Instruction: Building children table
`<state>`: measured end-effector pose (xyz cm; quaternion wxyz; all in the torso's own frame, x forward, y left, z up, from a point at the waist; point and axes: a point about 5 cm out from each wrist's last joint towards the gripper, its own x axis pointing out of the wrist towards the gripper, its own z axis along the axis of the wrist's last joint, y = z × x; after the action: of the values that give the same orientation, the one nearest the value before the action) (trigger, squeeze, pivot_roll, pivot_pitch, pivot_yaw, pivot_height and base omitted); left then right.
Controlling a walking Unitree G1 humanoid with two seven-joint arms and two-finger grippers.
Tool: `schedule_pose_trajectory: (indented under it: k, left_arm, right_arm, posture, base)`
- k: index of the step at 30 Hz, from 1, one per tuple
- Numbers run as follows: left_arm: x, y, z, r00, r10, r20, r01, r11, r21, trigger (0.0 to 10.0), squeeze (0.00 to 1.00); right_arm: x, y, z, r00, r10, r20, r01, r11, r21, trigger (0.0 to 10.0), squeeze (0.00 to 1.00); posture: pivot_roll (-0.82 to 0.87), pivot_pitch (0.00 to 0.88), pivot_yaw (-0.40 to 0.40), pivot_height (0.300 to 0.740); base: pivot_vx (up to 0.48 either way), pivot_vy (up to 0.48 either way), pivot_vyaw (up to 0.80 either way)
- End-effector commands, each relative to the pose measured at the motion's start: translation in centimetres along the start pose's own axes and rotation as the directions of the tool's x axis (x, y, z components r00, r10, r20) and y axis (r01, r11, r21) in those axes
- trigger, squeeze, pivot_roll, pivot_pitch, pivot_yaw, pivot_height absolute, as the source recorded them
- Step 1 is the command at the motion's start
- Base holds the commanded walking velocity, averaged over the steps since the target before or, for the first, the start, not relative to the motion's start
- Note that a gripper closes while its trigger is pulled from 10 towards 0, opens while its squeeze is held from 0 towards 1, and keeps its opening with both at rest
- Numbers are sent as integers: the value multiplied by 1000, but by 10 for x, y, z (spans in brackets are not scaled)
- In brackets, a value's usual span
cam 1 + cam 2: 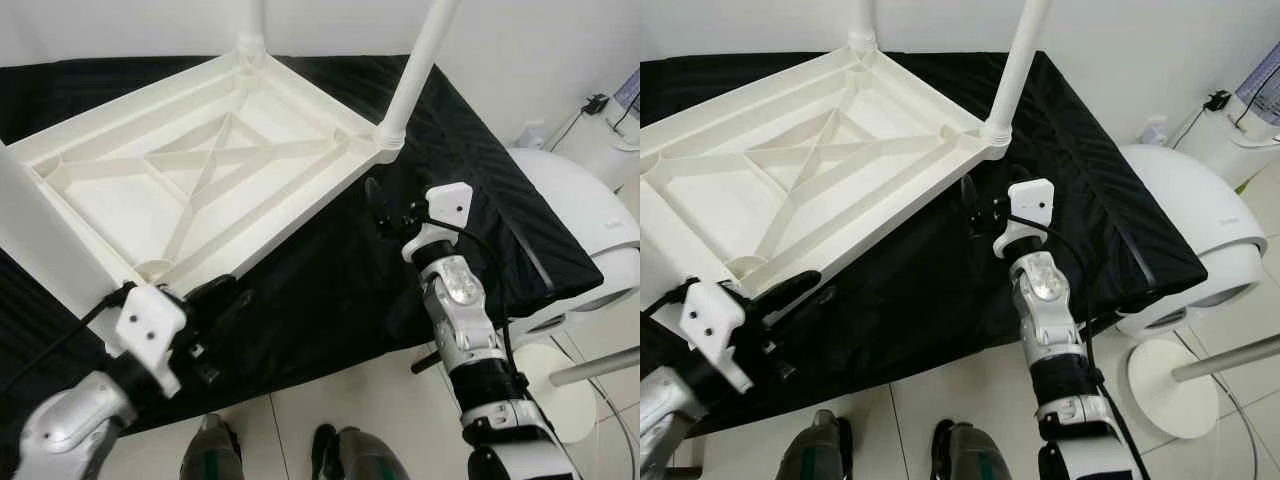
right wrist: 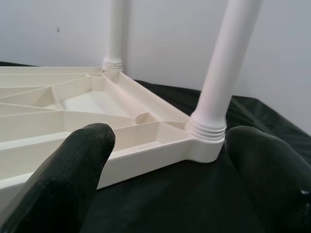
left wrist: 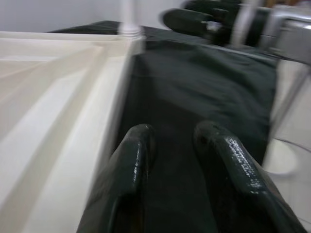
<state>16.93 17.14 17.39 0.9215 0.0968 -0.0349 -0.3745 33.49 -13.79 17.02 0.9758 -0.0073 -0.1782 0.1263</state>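
Currently: right gripper, fingers spread, empty, faces upright leg at inverted tabletop corner; left gripper, parted, empty, beside near edge.

Black cloth covers the work surface. Off at 3 o'clock there's a rounded white appliance, with a white round stand base on the tiled floor at 5 o'clock.
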Motion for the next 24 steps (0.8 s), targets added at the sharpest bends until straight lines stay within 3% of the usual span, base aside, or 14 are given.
schedule_pose_trajectory:
  k: [1, 11, 13, 18, 24]
  left_arm:
    - [-7, 1, 3, 999, -34, -6, 33, 999, -34, 10000, 0]
    - [-27, 9, 5, 998, -6, -59, 2, 998, -70, 10000, 0]
    - [-38, 10, 10, 997, -1, -81, -6, 996, -86, 10000, 0]
    - [-49, 12, 18, 995, -31, -90, 19, 992, -123, 10000, 0]
    - [-50, 10, 23, 995, -55, -83, 43, 990, -136, 10000, 0]
  right_arm:
    - [0, -6, -1, 1000, -11, 4, 11, 1000, -9, 10000, 0]
    - [9, -10, 0, 1000, 6, 5, -6, 1000, -20, 10000, 0]
    - [13, -9, 0, 1000, 22, 6, -22, 1000, -20, 10000, 0]
    - [17, -7, -1, 999, 38, 6, -38, 999, -20, 10000, 0]
    - [19, -7, -1, 999, 41, 7, -41, 999, -21, 10000, 0]
  posture:
    - [185, 149, -125, 740]
    - [208, 157, -153, 740]
    - [219, 161, -163, 740]
    - [228, 163, -169, 740]
    - [230, 166, -168, 740]
  base:
    - [0, 0, 0]
    - [0, 0, 0]
    - [0, 0, 0]
    - [0, 0, 0]
    - [0, 0, 0]
